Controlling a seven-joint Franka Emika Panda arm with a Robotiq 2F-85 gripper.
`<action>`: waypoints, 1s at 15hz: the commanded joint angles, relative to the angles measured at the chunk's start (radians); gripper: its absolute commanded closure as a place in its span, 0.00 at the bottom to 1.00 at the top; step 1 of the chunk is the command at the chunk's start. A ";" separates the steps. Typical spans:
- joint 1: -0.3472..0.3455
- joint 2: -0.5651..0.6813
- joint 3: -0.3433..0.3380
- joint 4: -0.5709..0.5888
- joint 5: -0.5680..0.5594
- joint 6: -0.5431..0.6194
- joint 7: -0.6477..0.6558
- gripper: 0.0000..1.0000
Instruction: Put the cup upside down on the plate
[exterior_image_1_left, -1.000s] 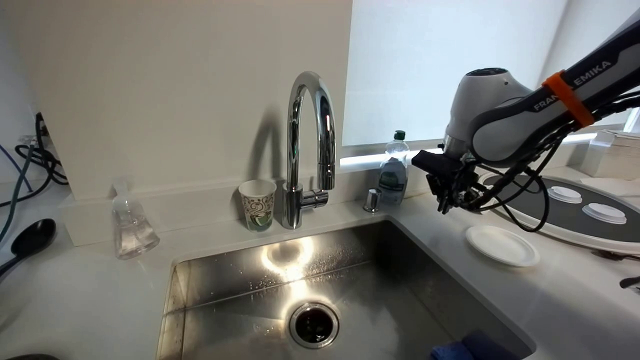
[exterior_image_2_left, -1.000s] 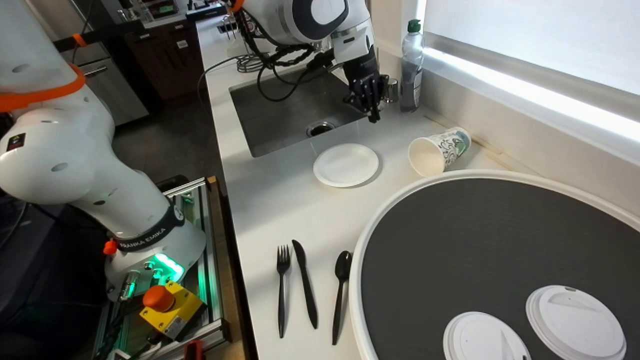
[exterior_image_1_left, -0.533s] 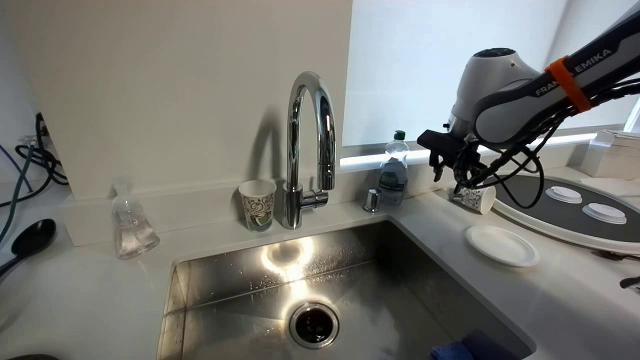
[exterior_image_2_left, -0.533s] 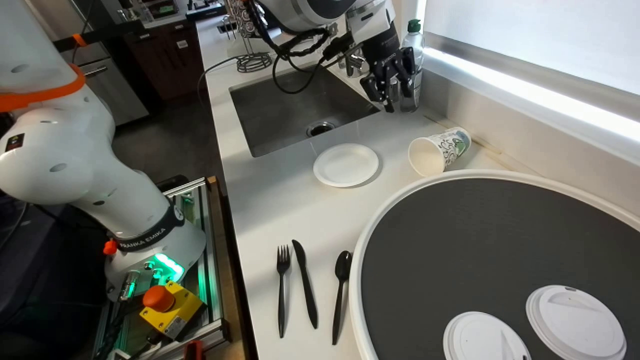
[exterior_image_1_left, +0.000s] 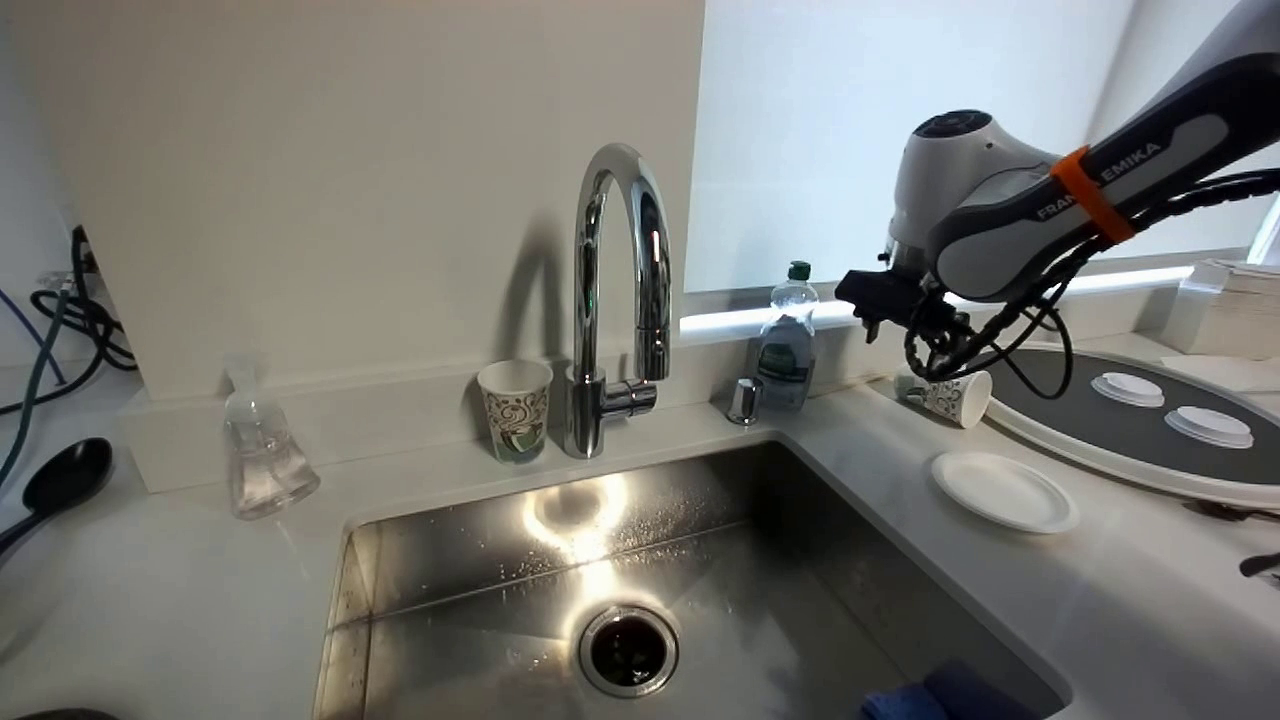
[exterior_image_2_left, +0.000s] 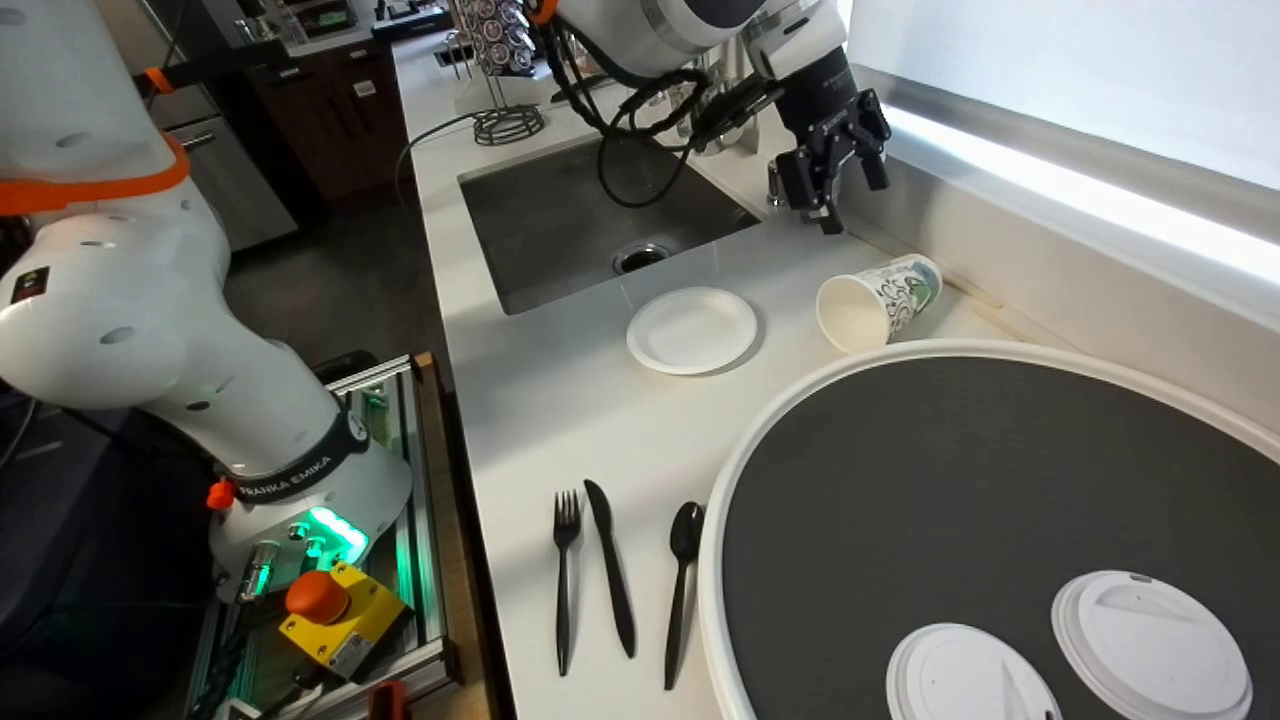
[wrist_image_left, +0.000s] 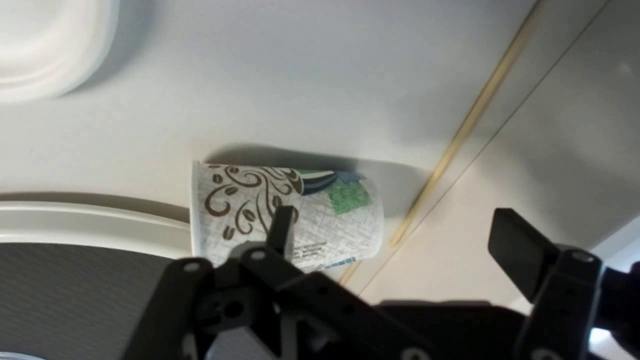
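Observation:
The cup (exterior_image_2_left: 905, 290), whitish with brown swirls and a green patch, lies on its side on the counter, its mouth turned away from the wall. It also shows in an exterior view (exterior_image_1_left: 955, 398), partly behind cables, and in the wrist view (wrist_image_left: 325, 220). Close by, the small white plate (exterior_image_2_left: 692, 330) lies flat with nothing on it; a corner of the plate (wrist_image_left: 45, 40) enters the wrist view. My gripper (exterior_image_2_left: 853, 200) hangs above the counter on the sink side of the cup, near the wall. Its jaws [no contact with the cup visible] are wide open and hold nothing.
A large dark disc with a white rim (exterior_image_2_left: 712, 600) bears white lids (exterior_image_2_left: 1150, 640) beside the cup. A fork (exterior_image_2_left: 565, 580), knife (exterior_image_2_left: 612, 570) and spoon (exterior_image_2_left: 684, 580) lie nearby. The sink (exterior_image_1_left: 800, 620), faucet (exterior_image_1_left: 590, 300), an upright cup (exterior_image_1_left: 517, 410) and soap bottle (exterior_image_1_left: 787, 360) stand beyond.
My gripper has gone from nearly shut to wide open. It has moved toward the window wall and turned somewhat. Cup and plate lie where they were.

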 joint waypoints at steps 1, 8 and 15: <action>0.019 0.065 -0.027 0.082 -0.060 -0.056 -0.022 0.00; 0.021 0.148 -0.025 0.209 -0.084 -0.207 -0.205 0.00; 0.035 0.211 -0.036 0.282 -0.104 -0.269 -0.353 0.00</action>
